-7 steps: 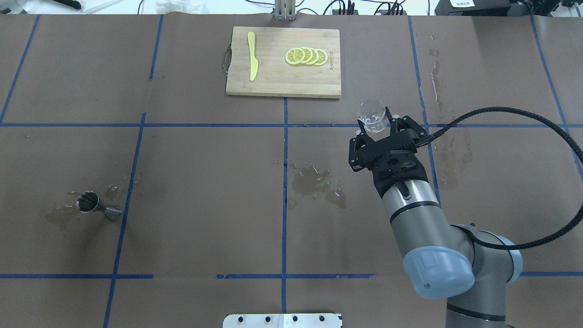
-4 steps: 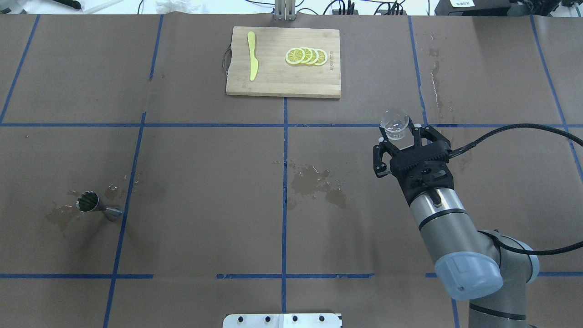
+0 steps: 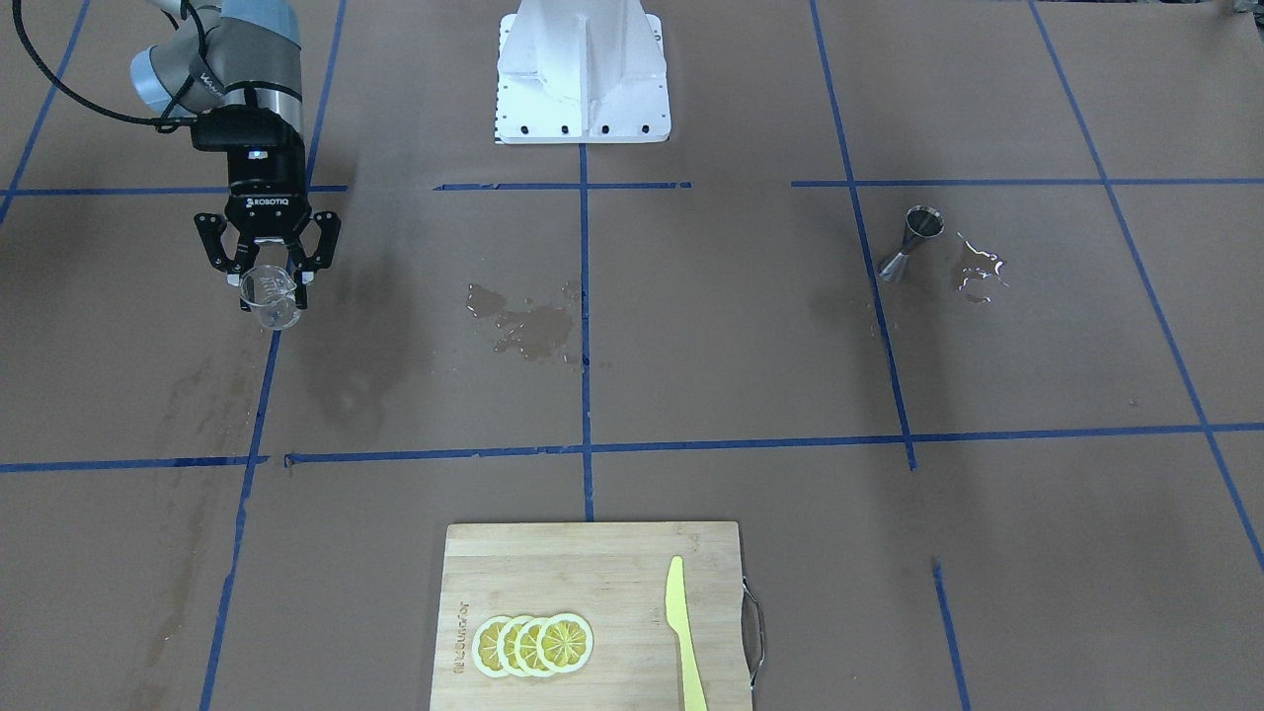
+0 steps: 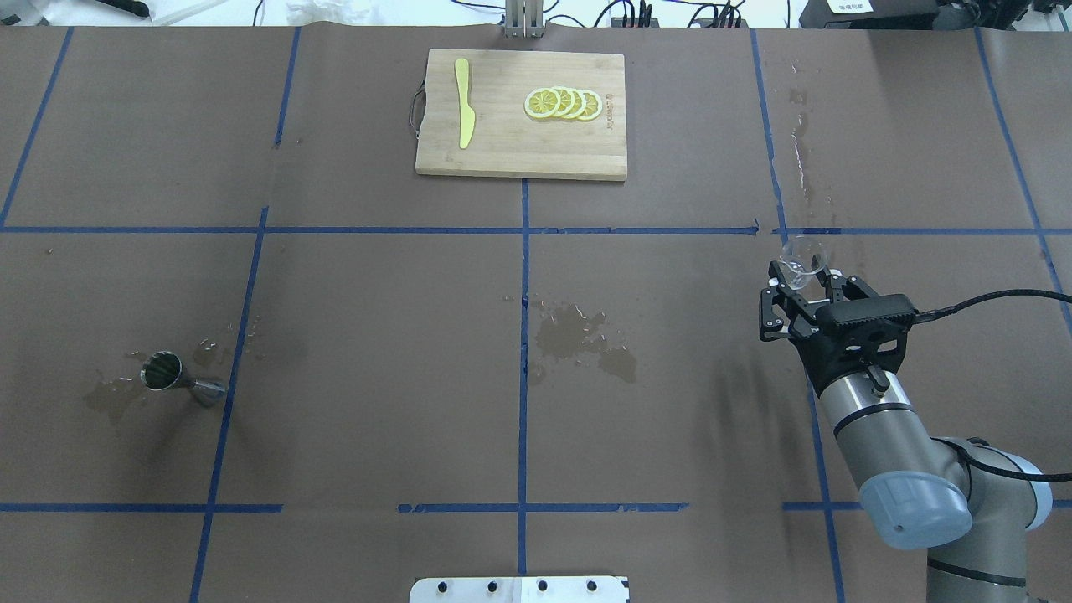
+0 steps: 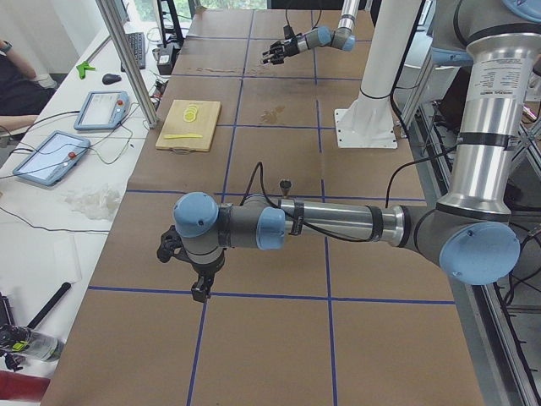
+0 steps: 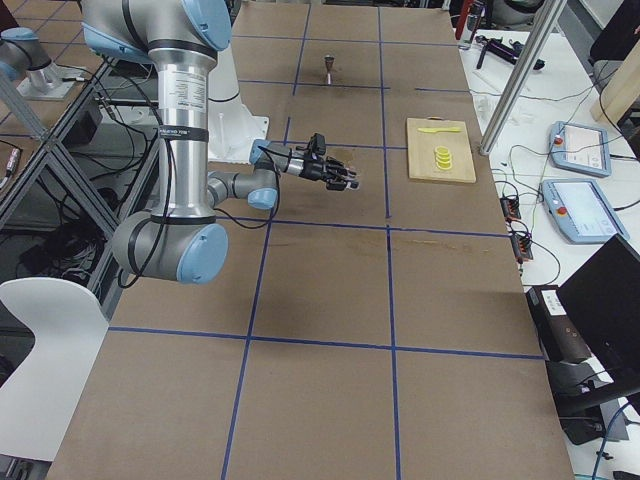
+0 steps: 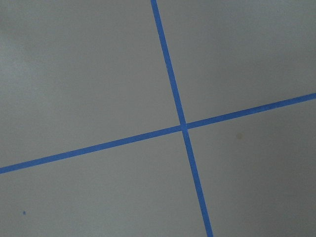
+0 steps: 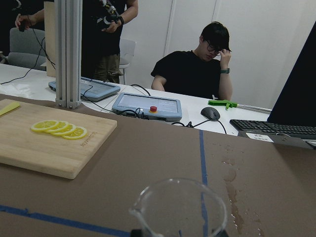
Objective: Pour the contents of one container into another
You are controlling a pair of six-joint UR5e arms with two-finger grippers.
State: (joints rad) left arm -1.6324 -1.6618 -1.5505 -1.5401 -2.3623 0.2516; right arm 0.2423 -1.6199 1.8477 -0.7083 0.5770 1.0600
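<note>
The clear glass cup (image 4: 800,260) hangs above the right part of the table, upright, with my right gripper (image 4: 802,280) shut on it. The front-facing view shows the cup (image 3: 269,301) between the black fingers of that gripper (image 3: 267,288). Its rim and pouring lip (image 8: 180,207) fill the bottom of the right wrist view. The steel jigger (image 4: 172,377) stands far away on the left part of the table, beside a small wet patch (image 3: 976,269). My left gripper (image 5: 190,271) shows only in the exterior left view, low over bare table; it is open.
A wooden cutting board (image 4: 502,151) with lemon slices (image 4: 563,103) and a yellow knife (image 4: 464,113) lies at the far middle. A spill (image 4: 582,339) marks the table's centre. The white base plate (image 3: 583,74) sits at the robot's edge. Operators sit beyond the far edge.
My right arm has carried the glass cup to the right and back toward the robot, away from the cutting board. The jigger has not moved.
</note>
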